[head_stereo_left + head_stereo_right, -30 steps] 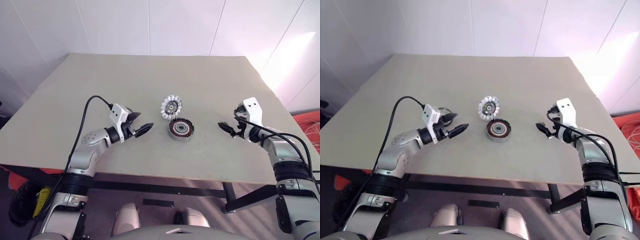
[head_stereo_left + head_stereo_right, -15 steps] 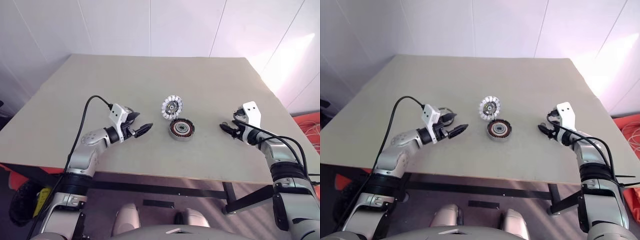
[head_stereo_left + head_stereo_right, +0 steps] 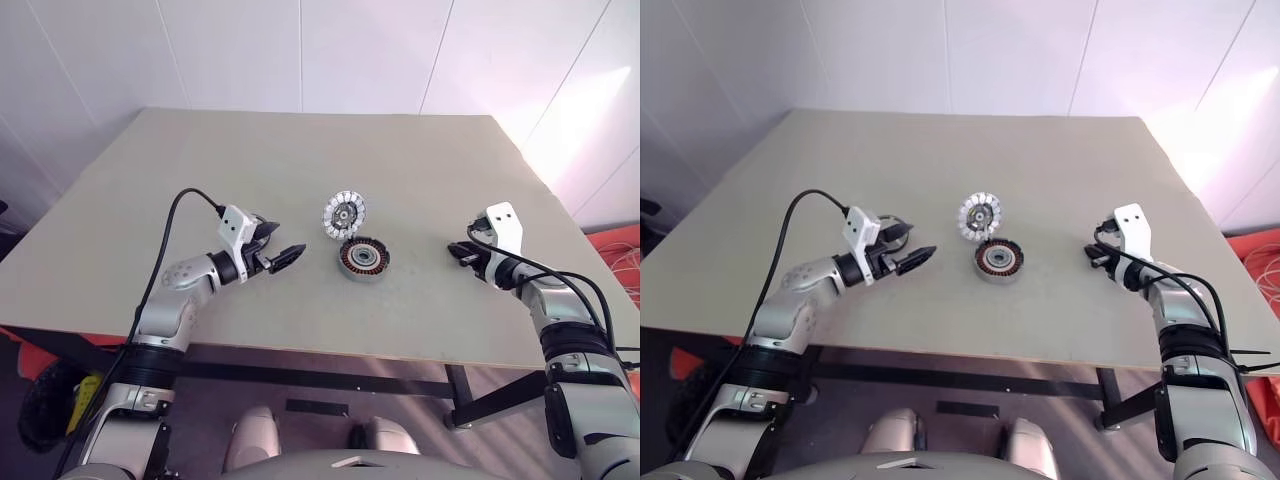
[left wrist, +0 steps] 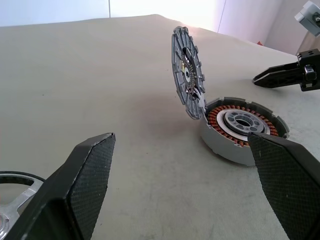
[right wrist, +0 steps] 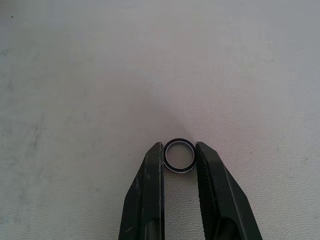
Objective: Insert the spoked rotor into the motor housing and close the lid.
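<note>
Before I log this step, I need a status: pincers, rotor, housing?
Left pincer open, empty. Right pincer closed on small ring. Spoked rotor lying on table by left pincer, apart from motor housing. Path clear.

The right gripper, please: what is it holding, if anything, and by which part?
The right gripper pinches a small ring by its outer rim, between its fingertips, against the table.
</note>
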`<act>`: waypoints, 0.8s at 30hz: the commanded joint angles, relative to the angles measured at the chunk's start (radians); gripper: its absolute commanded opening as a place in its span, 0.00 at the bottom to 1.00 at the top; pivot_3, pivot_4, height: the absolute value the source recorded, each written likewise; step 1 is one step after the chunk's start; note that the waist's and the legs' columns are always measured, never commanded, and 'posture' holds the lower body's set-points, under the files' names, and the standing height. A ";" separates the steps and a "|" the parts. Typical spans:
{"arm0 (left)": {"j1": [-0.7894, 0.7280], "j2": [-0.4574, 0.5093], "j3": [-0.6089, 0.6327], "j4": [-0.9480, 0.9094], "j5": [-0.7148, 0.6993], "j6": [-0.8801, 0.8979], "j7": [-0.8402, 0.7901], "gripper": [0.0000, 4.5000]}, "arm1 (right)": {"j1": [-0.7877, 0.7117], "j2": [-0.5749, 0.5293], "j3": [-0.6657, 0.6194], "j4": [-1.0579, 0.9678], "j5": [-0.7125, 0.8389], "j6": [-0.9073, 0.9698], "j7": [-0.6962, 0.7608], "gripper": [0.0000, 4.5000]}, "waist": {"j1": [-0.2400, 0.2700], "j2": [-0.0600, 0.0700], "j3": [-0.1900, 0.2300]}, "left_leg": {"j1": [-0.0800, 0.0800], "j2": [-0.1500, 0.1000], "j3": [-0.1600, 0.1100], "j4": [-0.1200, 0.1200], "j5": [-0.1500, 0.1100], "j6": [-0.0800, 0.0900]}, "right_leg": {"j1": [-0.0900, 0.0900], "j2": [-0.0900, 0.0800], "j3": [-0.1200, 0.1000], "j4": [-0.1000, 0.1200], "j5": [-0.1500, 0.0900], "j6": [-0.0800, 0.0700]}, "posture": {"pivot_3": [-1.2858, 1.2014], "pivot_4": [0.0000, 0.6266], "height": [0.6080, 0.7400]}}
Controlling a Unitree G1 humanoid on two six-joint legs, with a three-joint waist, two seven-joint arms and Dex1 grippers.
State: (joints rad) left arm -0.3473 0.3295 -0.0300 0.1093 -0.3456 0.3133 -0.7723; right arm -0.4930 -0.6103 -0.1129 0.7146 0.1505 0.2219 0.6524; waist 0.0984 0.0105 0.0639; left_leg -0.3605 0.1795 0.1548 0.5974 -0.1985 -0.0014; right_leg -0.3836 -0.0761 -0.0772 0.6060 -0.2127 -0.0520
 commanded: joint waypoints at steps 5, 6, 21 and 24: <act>-0.025 0.005 0.024 -0.010 0.014 -0.032 0.032 1.00 | 0.027 0.029 -0.009 -0.320 0.116 0.085 0.121 0.13 | -0.004 0.000 0.000 | -0.004 0.001 0.000 0.000 0.000 0.000 | -0.004 0.000 0.000 0.000 0.002 -0.003 | 0.52 0.00 1.00; -0.026 0.004 0.024 -0.008 0.015 -0.032 0.034 1.00 | 0.037 0.042 -0.002 -0.391 0.145 0.125 0.141 0.13 | -0.006 0.001 0.000 | -0.005 0.001 0.000 0.000 0.000 0.000 | -0.005 0.001 0.000 0.001 0.003 -0.005 | 0.52 0.00 1.00; -0.030 -0.001 0.034 -0.025 0.009 0.040 0.079 1.00 | 0.080 0.191 0.232 -0.619 0.130 0.323 0.140 0.13 | -0.002 0.000 0.000 | -0.007 0.002 0.000 -0.002 0.000 -0.001 | -0.007 0.001 0.000 0.000 0.000 -0.001 | 0.52 0.00 1.00; -0.024 0.004 0.035 -0.030 0.013 0.034 0.079 1.00 | 0.075 0.201 0.238 -0.591 0.122 0.321 0.133 0.13 | -0.002 0.000 0.000 | -0.007 0.001 0.000 -0.002 0.000 -0.001 | -0.007 0.001 0.000 0.000 0.000 -0.001 | 0.52 0.00 1.00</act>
State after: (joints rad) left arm -0.3577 0.3228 -0.0058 0.1146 -0.3324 0.3615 -0.6937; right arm -0.4062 -0.4082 0.1320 0.1238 0.2750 0.5489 0.7892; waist 0.0966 0.0109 0.0639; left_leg -0.3676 0.1807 0.1548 0.5955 -0.1982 -0.0022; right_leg -0.3908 -0.0754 -0.0772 0.6060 -0.2126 -0.0535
